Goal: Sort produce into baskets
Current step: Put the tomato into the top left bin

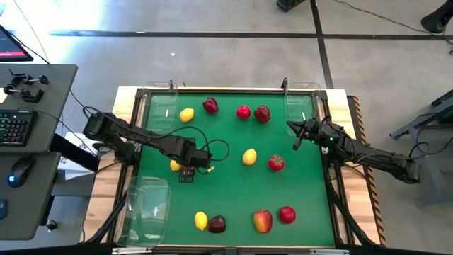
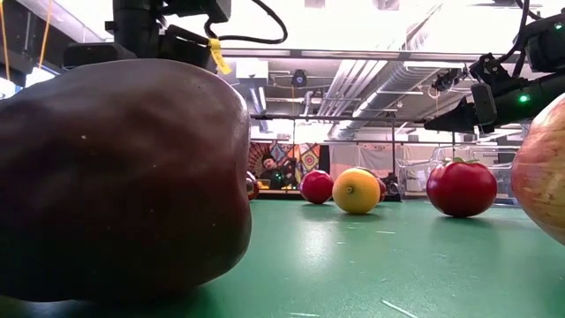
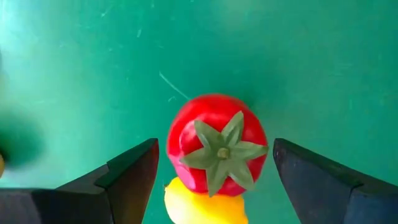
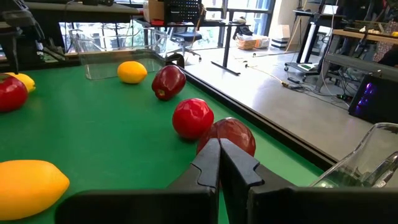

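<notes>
Here the left gripper (image 1: 187, 170) hangs over the green mat (image 1: 233, 184), just on the left-arm side of the centre lemon (image 1: 249, 156), and its jaws stand wide apart with nothing clamped. The left wrist view looks straight down between its fingers (image 3: 124, 180) at a small red tomato (image 3: 216, 149) with a green star-shaped calyx, lying on the mat between the two fingers and touching neither; a yellow lemon (image 3: 202, 208) sits right against that tomato. The right gripper (image 1: 297, 138) hovers at the mat's right-arm edge, well apart from the centre lemon, fingers pressed together and empty. Beyond its closed tips, the right wrist view shows a dark red apple (image 4: 233, 134) close to a bright red fruit (image 4: 193, 117), then another dark red apple (image 4: 168, 81) and a far lemon (image 4: 132, 71) near a clear tray (image 4: 118, 53). Three clear trays sit at the mat's corners: one at the far left-arm corner (image 1: 161, 106), one at the far right-arm corner (image 1: 301, 108), and one at the near left-arm corner (image 1: 145, 209). Nearer than the centre lemon, along the mat's near edge, lie a yellow lemon (image 1: 201, 221), a dark apple (image 1: 217, 224), a red-yellow apple (image 1: 262, 221) and a red fruit (image 1: 287, 214). Just beside the centre lemon on the right-arm side rests a red tomato (image 1: 276, 163).
</notes>
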